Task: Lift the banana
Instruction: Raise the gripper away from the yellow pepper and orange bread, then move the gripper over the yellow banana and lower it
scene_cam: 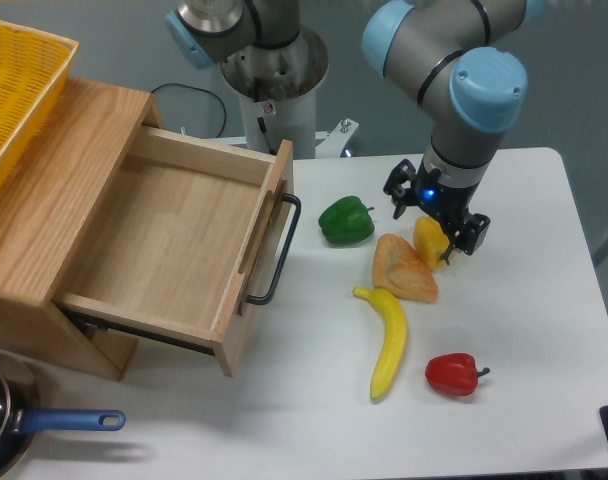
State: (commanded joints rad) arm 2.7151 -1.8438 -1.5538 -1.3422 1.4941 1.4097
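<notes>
The banana (388, 340) lies on the white table, long, yellow and curved, its stem end touching the orange-yellow wedge piece (403, 268). My gripper (434, 214) hangs farther back and to the right of the banana, over the yellow bell pepper (431, 239). Its fingers are spread apart, so it is open with nothing held between them. The banana lies fully in view, apart from the gripper.
A green pepper (345, 220) sits left of the gripper and a red pepper (453, 373) lies right of the banana's lower tip. An open wooden drawer (184, 245) with a black handle (279, 255) fills the left side. A yellow basket (14, 90) rests on top.
</notes>
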